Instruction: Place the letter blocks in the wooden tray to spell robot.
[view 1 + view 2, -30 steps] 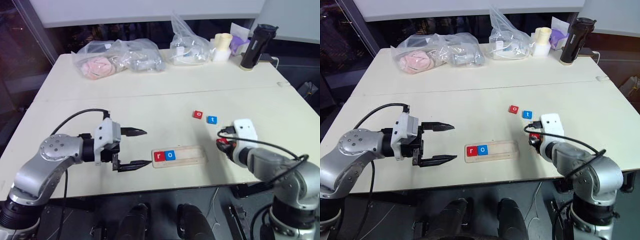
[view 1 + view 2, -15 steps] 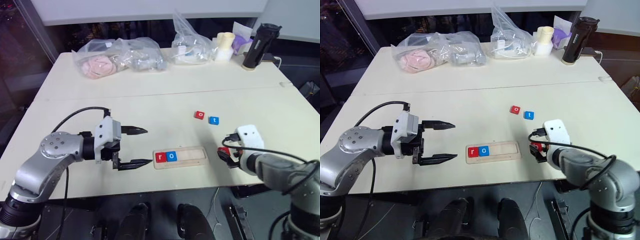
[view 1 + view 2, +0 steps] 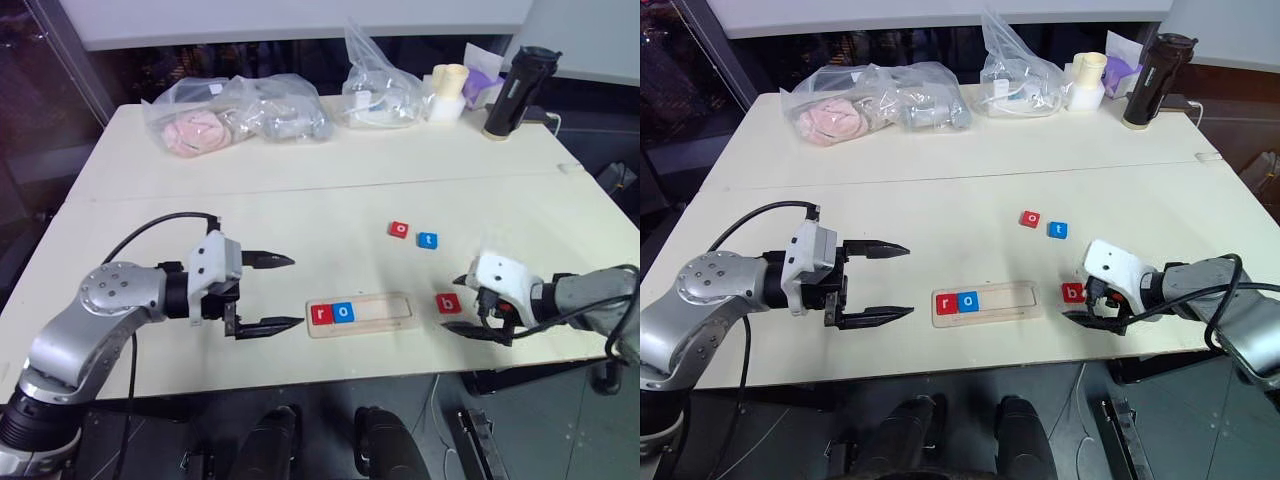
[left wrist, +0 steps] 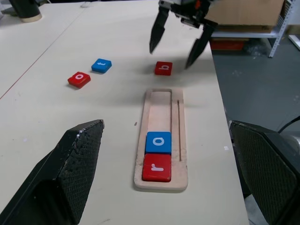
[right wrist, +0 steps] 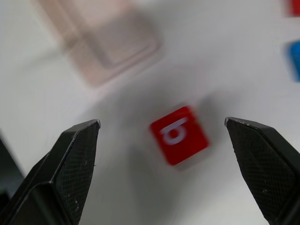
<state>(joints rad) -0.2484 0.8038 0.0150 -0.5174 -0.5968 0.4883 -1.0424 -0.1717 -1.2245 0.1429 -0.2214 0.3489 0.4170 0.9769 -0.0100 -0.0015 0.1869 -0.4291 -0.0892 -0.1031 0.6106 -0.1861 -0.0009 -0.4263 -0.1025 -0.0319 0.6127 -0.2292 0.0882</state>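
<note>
The small red letter block marked "b" (image 3: pixel 449 303) lies flat on the cream worktop (image 3: pixel 330 190), just beside the right end effector (image 3: pixel 490 318), whose fingers stand wide apart, gripping nothing.

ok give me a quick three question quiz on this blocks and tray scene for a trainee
1. True or false: the wooden tray already holds three letter blocks.
2. Which block lies on the table just past the tray's empty end, in front of the right gripper? A) red b B) blue t C) red o
3. Fill in: the left gripper is ____ and holds nothing.

Key:
1. False. Only the red r block and the blue o block sit in it.
2. A, the red b block. The red o block and the blue t block lie farther back, side by side.
3. open
</note>
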